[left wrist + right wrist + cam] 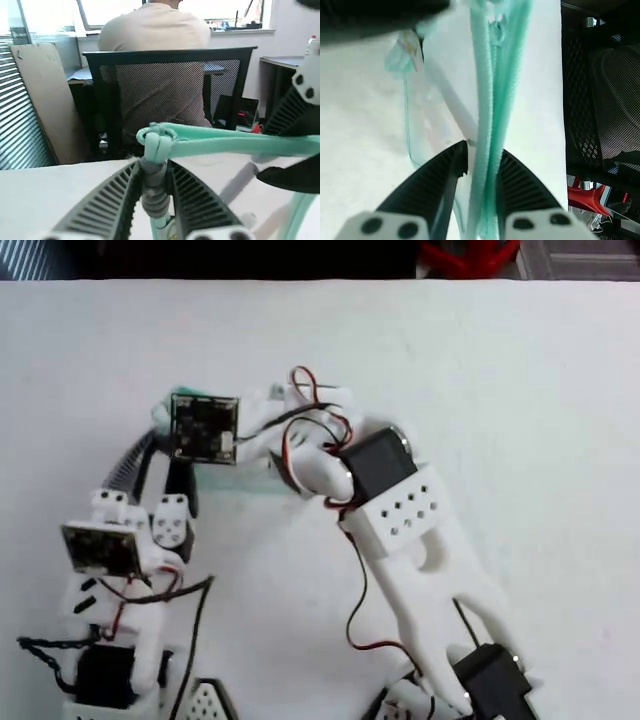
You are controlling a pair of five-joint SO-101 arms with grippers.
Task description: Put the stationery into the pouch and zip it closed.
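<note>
Your pouch (427, 120) is a clear one edged with a mint-green zipper band (230, 142). It sits over the white table (540, 380), and the band runs straight from one claw to the other. A pale, stick-shaped item (452, 102) shows through the pouch's clear wall, though you cannot tell what it is. The zipper slider (496, 30) rides on the band, and whether the zip is done up there cannot be told.

Your left gripper (154, 166) is clamped on the zipper's grey ribbed pull, which is looped to the slider. Your right gripper (482, 150) is closed around the band farther along the pouch, short of the slider. From above, both arms meet over the pouch and cover most of it. Behind the pouch, past the table's edge, stands a black mesh chair (170, 90).
</note>
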